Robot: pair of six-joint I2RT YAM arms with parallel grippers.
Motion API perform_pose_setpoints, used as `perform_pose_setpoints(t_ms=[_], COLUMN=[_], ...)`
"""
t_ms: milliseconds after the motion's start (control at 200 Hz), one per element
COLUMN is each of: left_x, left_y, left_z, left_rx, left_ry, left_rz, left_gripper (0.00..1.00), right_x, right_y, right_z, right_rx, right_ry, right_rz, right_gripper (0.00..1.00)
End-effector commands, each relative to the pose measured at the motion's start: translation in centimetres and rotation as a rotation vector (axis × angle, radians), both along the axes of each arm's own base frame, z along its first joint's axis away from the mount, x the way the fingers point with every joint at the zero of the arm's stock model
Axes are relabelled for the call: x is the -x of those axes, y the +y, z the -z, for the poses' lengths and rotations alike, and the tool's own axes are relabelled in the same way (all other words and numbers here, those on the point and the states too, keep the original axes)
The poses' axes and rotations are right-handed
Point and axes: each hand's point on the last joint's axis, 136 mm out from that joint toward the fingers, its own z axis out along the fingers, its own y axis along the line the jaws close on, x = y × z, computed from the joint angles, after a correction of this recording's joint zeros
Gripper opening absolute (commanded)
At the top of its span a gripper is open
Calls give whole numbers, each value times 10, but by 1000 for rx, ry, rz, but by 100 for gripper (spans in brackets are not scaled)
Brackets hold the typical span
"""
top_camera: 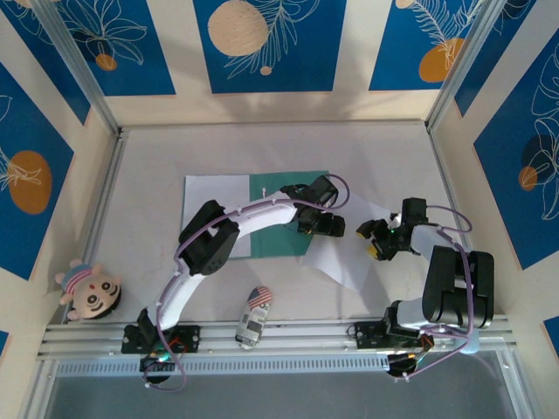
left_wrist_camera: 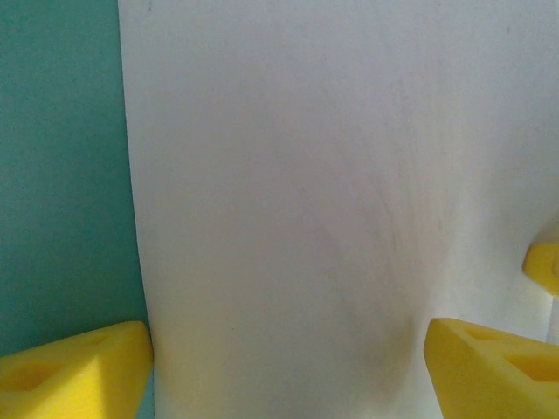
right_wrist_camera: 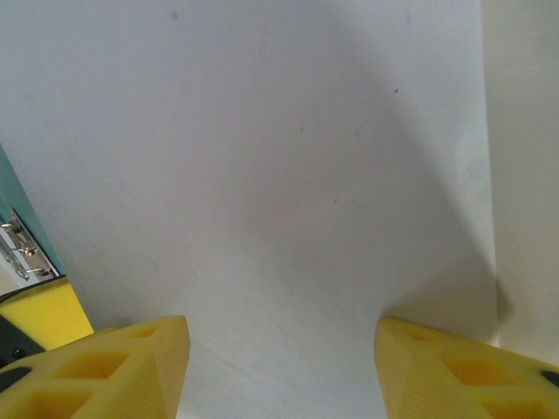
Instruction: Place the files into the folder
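**Q:** Where do the files lie?

**A:** Sheet 1 (top_camera: 217,209) lies flat on the left leaf of the open folder (top_camera: 293,183). Sheet 2 (top_camera: 345,262) lies askew, its edge overlapping the folder's right leaf and the rest on the table (top_camera: 393,157). The left wrist view shows sheet 2 (left_wrist_camera: 306,175) meeting the folder (left_wrist_camera: 57,175) along a straight edge.

**Q:** And the 2 grippers?

**A:** The left gripper (top_camera: 319,223) hangs over that overlap. Its fingers (left_wrist_camera: 74,371) are spread wide above sheet 2 and pinch nothing. The right gripper (top_camera: 380,240) sits just beside it over sheet 2 (right_wrist_camera: 279,175), jaws partly closed. Whether any fingertip touches the paper cannot be told.

**Q:** Other items?

**A:** A car (top_camera: 253,314) and a doll (top_camera: 87,292) rest near the table's front edge, well apart from the folder.
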Motion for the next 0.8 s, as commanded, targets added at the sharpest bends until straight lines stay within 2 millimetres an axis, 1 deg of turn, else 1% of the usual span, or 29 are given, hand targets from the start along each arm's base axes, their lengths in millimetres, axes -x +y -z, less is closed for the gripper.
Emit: perform_pose_setpoints(t_ms=[0, 170, 335, 430, 795], left_x=[14, 15, 14, 14, 13], left_y=[2, 3, 2, 2, 3], left_z=[6, 10, 9, 9, 7], left_rx=[-12, -18, -10, -11, -7], left_ry=[43, 51, 54, 55, 58], left_rz=[10, 4, -3, -6, -17], left_gripper=[83, 83, 82, 79, 62], right_x=[0, -3, -5, -6, -7], right_y=[8, 15, 21, 21, 28], right_z=[-1, -2, -3, -4, -4], right_rx=[-29, -40, -49, -46, -62], right_ry=[11, 2, -4, -6, -10], right_rz=[-11, -20, -30, -29, -40], right_gripper=[59, 59, 59, 59, 59])
